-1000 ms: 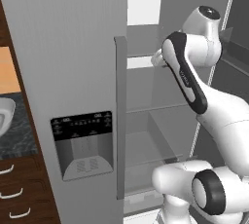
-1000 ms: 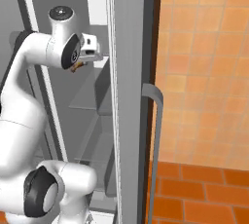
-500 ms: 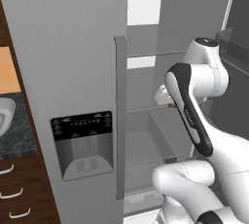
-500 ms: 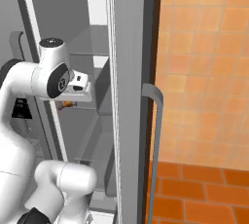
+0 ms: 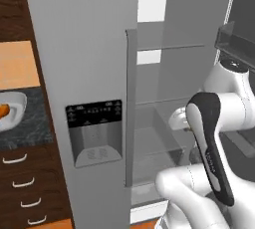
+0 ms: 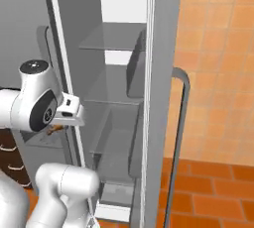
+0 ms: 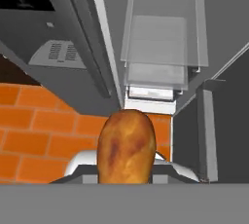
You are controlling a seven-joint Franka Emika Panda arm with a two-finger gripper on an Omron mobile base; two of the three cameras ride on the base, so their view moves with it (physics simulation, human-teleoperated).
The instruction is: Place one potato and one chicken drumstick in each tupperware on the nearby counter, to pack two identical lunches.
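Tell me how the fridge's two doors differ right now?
The left-hand door is shut; the right-hand door is swung open, baring glass shelves. The left-hand door carries a dark dispenser panel; the right-hand door shows none. Both are grey with a vertical handle.

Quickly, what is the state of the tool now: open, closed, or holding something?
Tool: closed on the chicken drumstick.
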